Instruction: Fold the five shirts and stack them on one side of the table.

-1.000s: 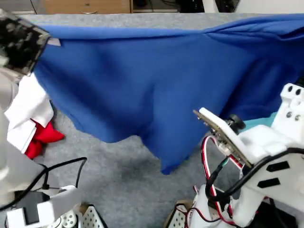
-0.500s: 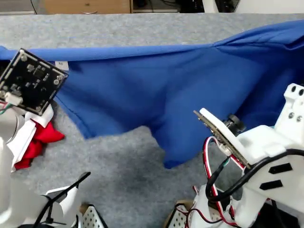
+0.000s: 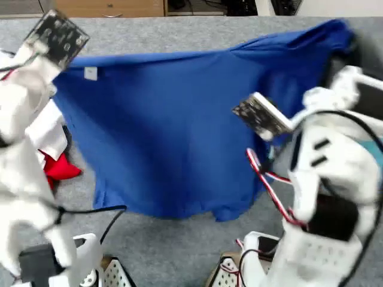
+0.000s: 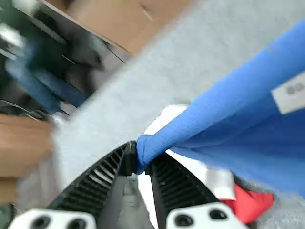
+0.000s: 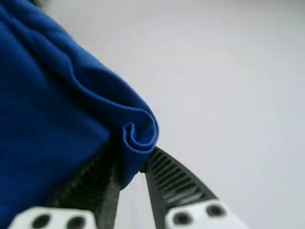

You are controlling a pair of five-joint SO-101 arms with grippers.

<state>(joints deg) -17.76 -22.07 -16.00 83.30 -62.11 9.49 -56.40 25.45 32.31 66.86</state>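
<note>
Over grey counter (image 3: 179,36), mid to far edge: large blue fabric shirt (image 3: 173,137), stretched wide. L fingers (image 4: 174,181) clamped on one corner, R fingers (image 5: 174,183) on opp. corner. White cloth (image 3: 51,134) and red cloth (image 3: 60,170) at L edge.

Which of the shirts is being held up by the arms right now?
The blue shirt: left gripper and right gripper each pinch its far edge, stretching it out. The white shirt and red shirt lie bunched on the table.
</note>
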